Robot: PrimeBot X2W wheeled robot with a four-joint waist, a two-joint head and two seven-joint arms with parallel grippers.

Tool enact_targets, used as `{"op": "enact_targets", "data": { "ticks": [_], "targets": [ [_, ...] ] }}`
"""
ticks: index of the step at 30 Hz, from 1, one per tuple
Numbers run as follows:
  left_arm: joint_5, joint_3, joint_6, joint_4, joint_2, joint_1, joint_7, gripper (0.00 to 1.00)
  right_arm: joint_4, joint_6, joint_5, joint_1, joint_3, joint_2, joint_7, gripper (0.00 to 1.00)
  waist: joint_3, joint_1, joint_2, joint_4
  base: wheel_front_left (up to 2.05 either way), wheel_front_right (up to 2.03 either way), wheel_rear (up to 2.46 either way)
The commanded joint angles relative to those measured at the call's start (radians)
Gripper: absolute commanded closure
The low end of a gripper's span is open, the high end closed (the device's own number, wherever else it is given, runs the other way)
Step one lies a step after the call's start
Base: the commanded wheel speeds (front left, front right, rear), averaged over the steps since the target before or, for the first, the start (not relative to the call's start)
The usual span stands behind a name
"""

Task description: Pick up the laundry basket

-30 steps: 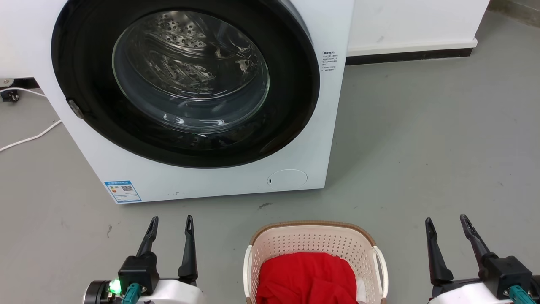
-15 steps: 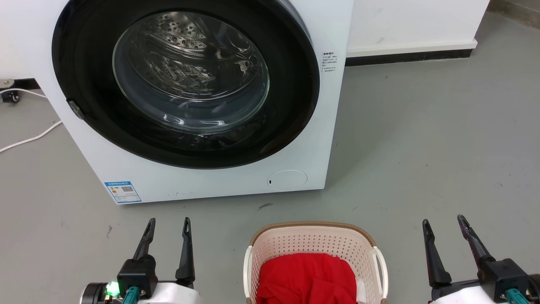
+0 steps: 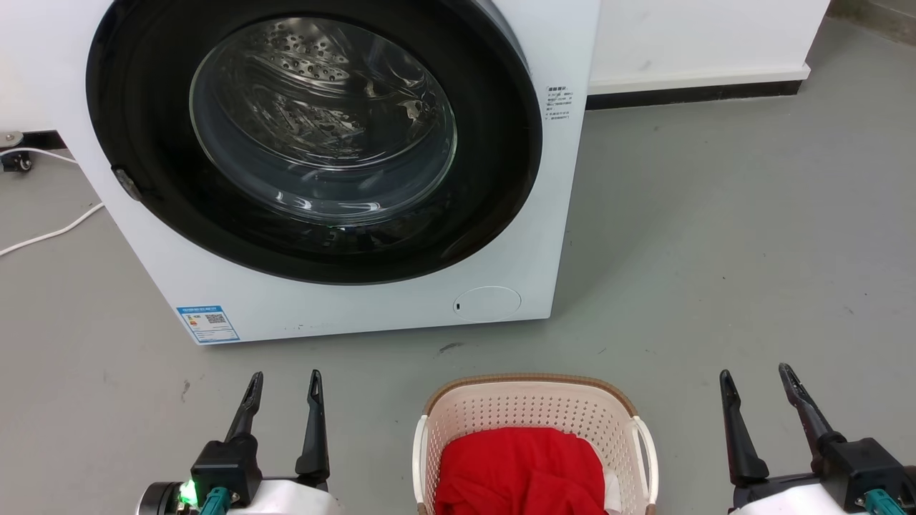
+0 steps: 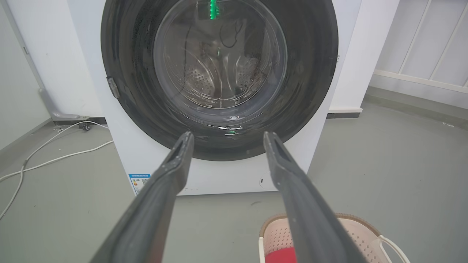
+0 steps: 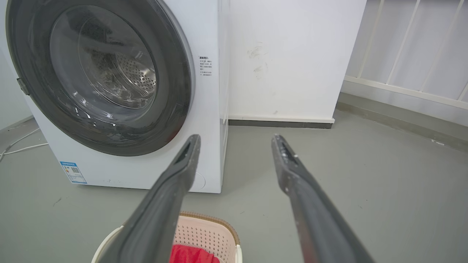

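Clearly you're at the approach: the left gripper (image 3: pixel 286 373) and right gripper (image 3: pixel 755 370) hang spread and empty, well apart on either side of the basket (image 3: pixel 533 404), which sits on the floor (image 3: pixel 715 250) near you, before the washer (image 3: pixel 358 307). Next, I'd bring the left gripper to the left handle (image 3: pixel 418 458) and the right to the right handle (image 3: pixel 650 449). The basket's near end is cut off, and red cloth (image 3: pixel 522 468) hides its bottom.

The left gripper (image 3: pixel 285 375) sits at the lower left of the head view, the right gripper (image 3: pixel 755 370) at the lower right. Both point up the frame, fingers (image 3: pixel 315 422) spread apart, nothing between them. A green light (image 3: pixel 189 491) glows at the left wrist. Pale forearms (image 3: pixel 286 499) run off the bottom edge.
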Motion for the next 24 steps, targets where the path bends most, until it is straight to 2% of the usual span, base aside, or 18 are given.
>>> {"op": "enact_targets", "data": {
  "ticks": [1,12,18,24],
  "targets": [
    [0.0,0.0,0.0,0.002,-0.001,0.007,-0.003,0.0,-0.001,0.0,0.001,0.004,0.0,-0.004,-0.004,0.0,0.0,0.0,-0.0001,0.0,0.0,0.0,0.0],
    [-0.001,-0.023,-0.01,0.033,-0.001,-0.019,-0.003,0.0,0.036,0.0,-0.025,-0.012,0.009,-0.004,-0.003,0.0,0.019,0.0,-0.0001,-0.011,0.0,0.0,0.0],
    [-0.007,-0.065,-0.034,0.123,-0.001,-0.071,-0.003,0.0,0.136,0.0,-0.05,-0.057,-0.007,-0.004,-0.003,0.0,0.05,0.0,-0.0001,-0.029,0.0,0.0,0.0],
    [-0.043,-0.097,-0.054,0.282,-0.001,-0.178,-0.003,0.0,0.274,0.0,-0.089,-0.169,-0.016,-0.004,-0.003,0.0,0.15,0.0,-0.0001,-0.055,0.0,0.0,0.0]
  ]
}}
